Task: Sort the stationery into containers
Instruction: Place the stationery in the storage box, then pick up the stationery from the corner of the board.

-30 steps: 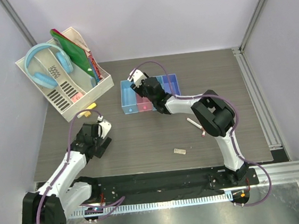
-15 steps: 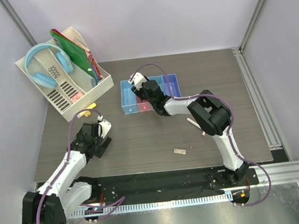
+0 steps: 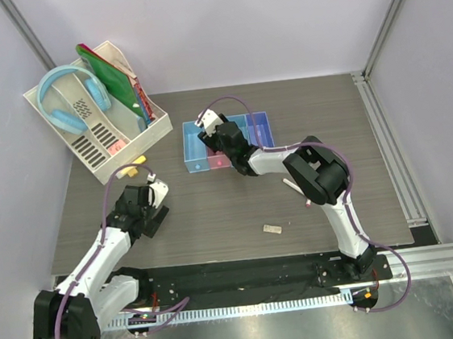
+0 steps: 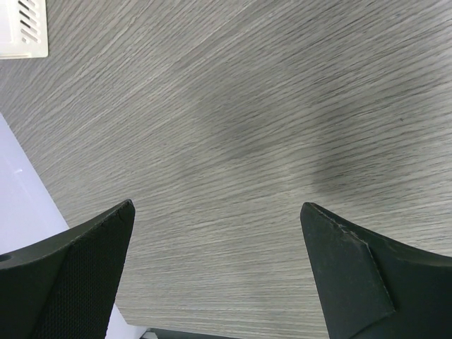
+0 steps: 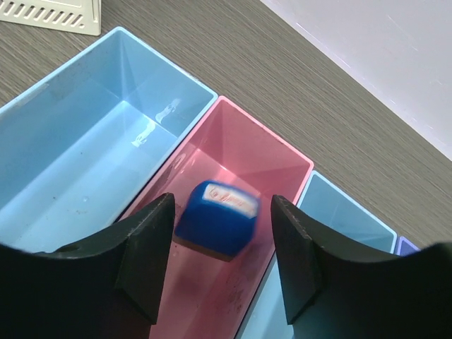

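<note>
In the right wrist view my right gripper is open above the pink bin. The blue square eraser is blurred between the jaws, free of both, inside that bin. Light blue bins flank it, with a purple corner. From above, the gripper hangs over the bin row. My left gripper is open and empty over bare table, at the near left in the top view. A tan flat piece, a white pen and a yellow piece lie on the table.
The large white slotted rack with blue headphones and green and red folders stands at the back left; its corner shows in the left wrist view. Grey walls enclose the table.
My right gripper shifted slightly toward the near left over the bins and then held. The left arm barely moved.
</note>
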Robot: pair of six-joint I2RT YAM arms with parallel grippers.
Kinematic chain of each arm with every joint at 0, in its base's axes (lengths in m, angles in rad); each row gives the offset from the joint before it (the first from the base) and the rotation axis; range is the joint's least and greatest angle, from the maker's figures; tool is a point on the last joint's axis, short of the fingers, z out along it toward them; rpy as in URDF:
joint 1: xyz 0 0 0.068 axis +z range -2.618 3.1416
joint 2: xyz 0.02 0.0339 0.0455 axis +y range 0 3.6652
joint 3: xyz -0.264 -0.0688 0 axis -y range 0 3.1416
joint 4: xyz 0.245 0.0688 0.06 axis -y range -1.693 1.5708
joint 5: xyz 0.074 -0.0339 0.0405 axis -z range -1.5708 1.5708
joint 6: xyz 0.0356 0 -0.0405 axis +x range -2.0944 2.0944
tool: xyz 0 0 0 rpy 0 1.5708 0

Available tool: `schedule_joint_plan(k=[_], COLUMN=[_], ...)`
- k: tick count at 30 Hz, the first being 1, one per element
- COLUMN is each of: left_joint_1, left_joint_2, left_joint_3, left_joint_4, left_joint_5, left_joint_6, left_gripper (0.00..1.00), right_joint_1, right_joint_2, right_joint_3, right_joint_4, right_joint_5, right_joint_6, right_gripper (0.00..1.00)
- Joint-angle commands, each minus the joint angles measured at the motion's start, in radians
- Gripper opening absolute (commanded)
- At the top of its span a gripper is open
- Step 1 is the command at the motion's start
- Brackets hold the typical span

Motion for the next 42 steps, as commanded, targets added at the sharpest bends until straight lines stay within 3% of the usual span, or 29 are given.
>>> schedule_joint_plan(k=[1,9,14,17,21,24,34,42], left_joint_1=[0.005,0.005,0.039,0.09,0.16,0.183,0.292,0.352], left_joint_2=[0.0,0.003,0.003,0.039,0.135,0.181,0.483,0.655], left_joint_3=[0.041,0.05,0.085,0.136,0.228,0.26,0.373,0.519], left_joint_4=[0.0,0.022,0.045,0.057,0.085,0.118,0.163,0.154], left_joint_5=[0.007,-0.005,0.013,0.044,0.098,0.148,0.421,0.544], left_joint_6=[-0.001,0.02,0.047,0.06,0.073,0.102,0.273,0.385], left_gripper=[1.0,1.0,1.0,1.0,1.0,1.0,0.98,0.93], right_joint_1=[-0.002,0.0,-0.002,-0.008,-0.017,-0.02,-0.094,-0.175], right_joint_2=[-0.01,-0.05,-0.184,-0.285,-0.398,-0.515,-0.881,-0.996], right_joint_3=[0.027,0.03,0.034,0.069,0.123,0.088,-0.235,-0.275], right_joint_4=[0.035,0.014,-0.073,-0.211,-0.516,-0.659,-0.764,-0.931], right_joint_5=[0.022,0.043,0.086,0.101,0.107,0.097,0.083,-0.015], right_joint_6=[0.01,-0.012,-0.07,-0.11,-0.168,-0.202,-0.224,-0.217], right_gripper=[0.64,0.7,0.72,0.73,0.75,0.76,0.8,0.81])
